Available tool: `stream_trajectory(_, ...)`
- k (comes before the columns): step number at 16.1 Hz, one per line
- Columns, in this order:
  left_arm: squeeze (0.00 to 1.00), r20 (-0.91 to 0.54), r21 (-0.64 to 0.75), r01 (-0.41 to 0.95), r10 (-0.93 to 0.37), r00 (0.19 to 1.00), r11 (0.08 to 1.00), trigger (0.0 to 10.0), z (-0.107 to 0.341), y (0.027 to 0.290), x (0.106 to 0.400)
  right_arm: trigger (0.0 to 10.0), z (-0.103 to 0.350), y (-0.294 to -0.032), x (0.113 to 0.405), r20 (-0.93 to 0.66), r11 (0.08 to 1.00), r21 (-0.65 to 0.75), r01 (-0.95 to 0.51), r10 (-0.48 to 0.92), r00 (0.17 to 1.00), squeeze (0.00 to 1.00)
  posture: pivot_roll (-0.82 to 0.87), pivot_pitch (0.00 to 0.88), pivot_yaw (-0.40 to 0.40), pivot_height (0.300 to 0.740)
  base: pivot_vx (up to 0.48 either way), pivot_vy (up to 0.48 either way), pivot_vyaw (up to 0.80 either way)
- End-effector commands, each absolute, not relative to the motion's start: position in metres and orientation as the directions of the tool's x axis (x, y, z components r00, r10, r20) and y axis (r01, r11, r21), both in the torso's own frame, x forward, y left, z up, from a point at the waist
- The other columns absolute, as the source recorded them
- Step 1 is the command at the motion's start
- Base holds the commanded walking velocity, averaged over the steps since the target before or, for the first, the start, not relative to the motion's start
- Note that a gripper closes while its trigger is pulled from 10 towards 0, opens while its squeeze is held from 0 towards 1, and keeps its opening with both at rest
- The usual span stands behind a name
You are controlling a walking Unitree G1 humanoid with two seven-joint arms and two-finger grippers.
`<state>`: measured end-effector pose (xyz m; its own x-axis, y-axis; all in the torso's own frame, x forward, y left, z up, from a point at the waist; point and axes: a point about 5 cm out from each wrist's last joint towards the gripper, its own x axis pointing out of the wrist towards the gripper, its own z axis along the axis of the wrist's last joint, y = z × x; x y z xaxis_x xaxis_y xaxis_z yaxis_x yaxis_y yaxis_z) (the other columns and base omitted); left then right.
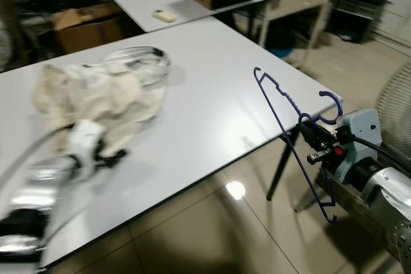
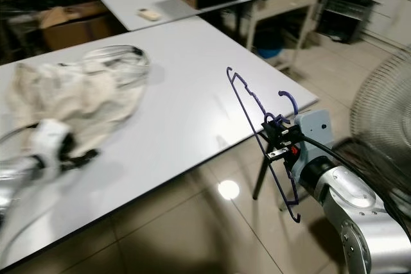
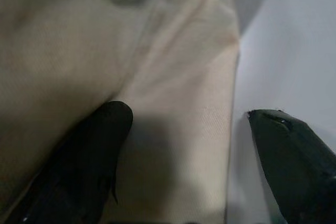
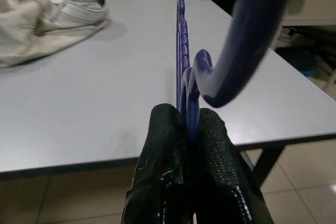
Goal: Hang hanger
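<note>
Hanger [image 1: 292,134], blue and thin, is pinched just under its hook between the closed fingers [image 4: 164,150] of the right gripper [image 2: 277,140], off the right near corner of the white table [image 1: 212,88]. It looks light and fairly stiff (likely a bit springy), so the neck seems the steadiest hold. Far to the left, the left gripper [image 3: 184,145] has its fingers parted over the edge of a cream garment [image 1: 96,94] lying on the table, not closed on it.
</note>
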<state>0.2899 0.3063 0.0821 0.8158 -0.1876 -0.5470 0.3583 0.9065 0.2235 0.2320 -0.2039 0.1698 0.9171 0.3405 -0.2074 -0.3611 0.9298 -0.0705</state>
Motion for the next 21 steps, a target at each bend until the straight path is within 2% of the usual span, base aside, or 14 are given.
stream_trajectory(1, 0.00, -0.550, 0.243, 0.330, -0.151, 0.821, 0.912, 10.0, 0.097, 0.331, 0.280, 10.0, 0.172, -0.204, 0.233, -0.195, 0.926, -0.081, -0.369, 0.348, 0.917, 0.00, -0.01, 0.000, 0.041, 0.740, 0.000, 0.000, 0.00)
stream_trajectory(2, 0.00, -0.522, 0.216, 0.348, -0.193, 0.831, 0.912, 10.0, 0.105, 0.328, 0.282, 10.0, 0.172, -0.204, 0.233, -0.194, 0.926, -0.081, -0.369, 0.348, 0.917, 0.00, -0.01, 0.000, 0.041, 0.740, 0.000, 0.000, 0.00)
stream_trajectory(3, 0.00, -0.451, 0.130, 0.423, -0.327, 0.830, 0.897, 10.0, 0.121, 0.314, 0.287, 10.0, 0.172, -0.204, 0.234, -0.193, 0.926, -0.082, -0.369, 0.348, 0.917, 0.00, 0.00, 0.000, 0.039, 0.740, 0.000, 0.000, 0.00)
stream_trajectory(4, 0.00, -0.326, -0.022, 0.564, -0.539, 0.777, 0.826, 10.0, 0.141, 0.280, 0.294, 10.0, 0.173, -0.204, 0.237, -0.188, 0.925, -0.086, -0.369, 0.348, 0.918, 0.00, 0.00, 0.000, 0.041, 0.740, 0.000, 0.000, 0.00)
stream_trajectory(5, 0.36, -0.274, -0.057, 0.611, -0.600, 0.751, 0.790, 10.0, 0.148, 0.268, 0.297, 10.0, 0.173, -0.204, 0.237, -0.185, 0.926, -0.088, -0.368, 0.348, 0.919, 0.00, -0.01, 0.000, 0.041, 0.740, 0.000, 0.000, 0.00)
stream_trajectory(6, 1.00, -0.159, -0.121, 0.684, -0.694, 0.702, 0.720, 10.0, 0.161, 0.241, 0.307, 10.0, 0.175, -0.204, 0.239, -0.177, 0.927, -0.094, -0.363, 0.344, 0.922, 0.00, -0.01, 0.000, 0.044, 0.740, 0.000, 0.000, 0.00)
stream_trajectory(7, 1.00, -0.095, -0.145, 0.713, -0.727, 0.680, 0.686, 10.0, 0.167, 0.226, 0.315, 10.0, 0.177, -0.205, 0.239, -0.171, 0.929, -0.096, -0.358, 0.339, 0.925, 0.00, -0.02, 0.000, 0.045, 0.740, 0.000, 0.000, 0.00)
stream_trajectory(9, 1.00, -0.116, -0.067, 0.674, -0.677, 0.727, 0.735, 10.0, 0.167, 0.206, 0.343, 10.0, 0.178, -0.208, 0.240, -0.165, 0.935, -0.108, -0.338, 0.318, 0.934, 0.00, -0.04, 0.000, 0.054, 0.740, 0.000, 0.000, 0.00)
stream_trajectory(10, 1.00, -0.184, 0.042, 0.604, -0.588, 0.788, 0.796, 10.0, 0.164, 0.195, 0.361, 10.0, 0.180, -0.208, 0.240, -0.159, 0.938, -0.114, -0.327, 0.307, 0.938, 0.00, -0.05, 0.000, 0.062, 0.740, 0.000, 0.000, 0.00)
stream_trajectory(14, 1.00, -0.271, 0.263, 0.424, -0.355, 0.895, 0.867, 10.0, 0.155, 0.182, 0.386, 10.0, 0.178, -0.206, 0.238, -0.161, 0.941, -0.134, -0.312, 0.290, 0.943, 0.00, -0.07, 0.000, 0.082, 0.740, 0.000, 0.000, 0.00)
stream_trajectory(15, 0.28, -0.297, 0.338, 0.377, -0.283, 0.912, 0.862, 10.0, 0.149, 0.182, 0.388, 10.0, 0.177, -0.205, 0.238, -0.159, 0.942, -0.134, -0.307, 0.286, 0.945, 0.00, -0.07, 0.000, 0.082, 0.740, 0.000, 0.000, 0.00)
stream_trajectory(16, 0.00, -0.326, 0.414, 0.330, -0.201, 0.924, 0.848, 10.0, 0.140, 0.184, 0.389, 10.0, 0.177, -0.203, 0.239, -0.157, 0.944, -0.130, -0.303, 0.282, 0.947, 0.00, -0.07, 0.000, 0.083, 0.740, 0.000, 0.000, 0.00)
stream_trajectory(19, 0.00, -0.343, 0.537, 0.241, -0.051, 0.938, 0.808, 10.0, 0.126, 0.191, 0.387, 10.0, 0.176, -0.199, 0.238, -0.158, 0.942, -0.130, -0.308, 0.287, 0.945, 0.00, -0.07, 0.000, 0.079, 0.740, 0.000, 0.000, 0.00)
stream_trajectory(21, 0.00, -0.368, 0.577, 0.239, -0.013, 0.930, 0.781, 10.0, 0.115, 0.193, 0.383, 10.0, 0.176, -0.196, 0.238, -0.160, 0.941, -0.128, -0.313, 0.292, 0.943, 0.00, -0.07, 0.000, 0.074, 0.740, 0.000, 0.000, 0.00)
